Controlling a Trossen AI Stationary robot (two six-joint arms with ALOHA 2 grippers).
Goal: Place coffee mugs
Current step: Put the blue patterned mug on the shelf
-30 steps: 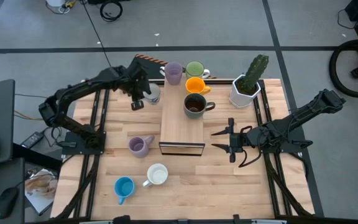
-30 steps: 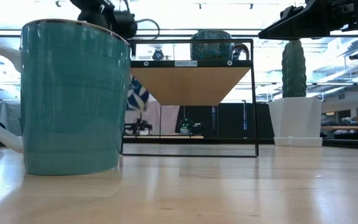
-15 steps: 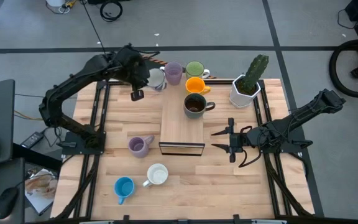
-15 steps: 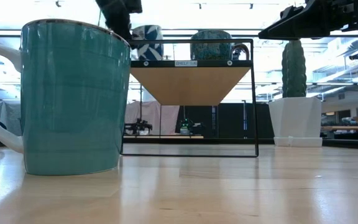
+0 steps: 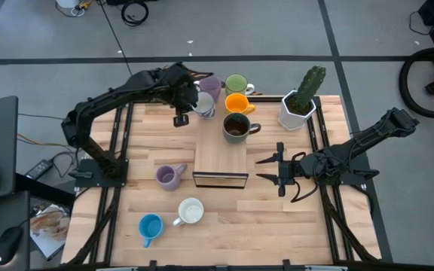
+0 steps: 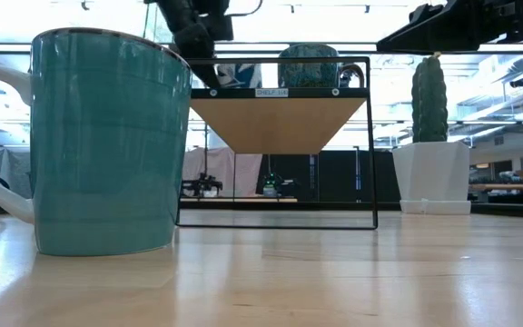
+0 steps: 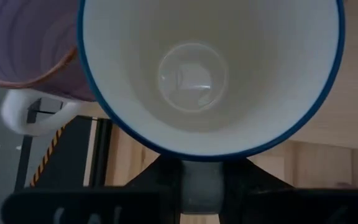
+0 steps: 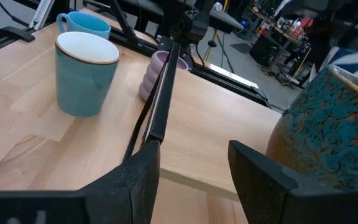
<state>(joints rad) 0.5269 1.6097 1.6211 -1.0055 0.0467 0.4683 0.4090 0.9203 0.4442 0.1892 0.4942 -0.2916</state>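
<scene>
The left gripper (image 5: 194, 102) was clamped on the handle of a white-grey patterned mug (image 5: 203, 106), white inside with a thin blue rim, held above the far left corner of the wooden shelf (image 5: 221, 154). A lilac mug (image 5: 210, 87) stood just beside it, with the green mug (image 5: 236, 83), orange mug (image 5: 236, 104) and dark brown mug (image 5: 236, 127) close by. The right gripper (image 5: 270, 171) waited with jaws apart, near the shelf's right side.

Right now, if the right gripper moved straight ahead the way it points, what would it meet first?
Probably the wooden shelf with a black wire frame: the open right gripper points at its side. The dark brown glazed mug stands on it, slightly off that line; depth is unclear.
</scene>
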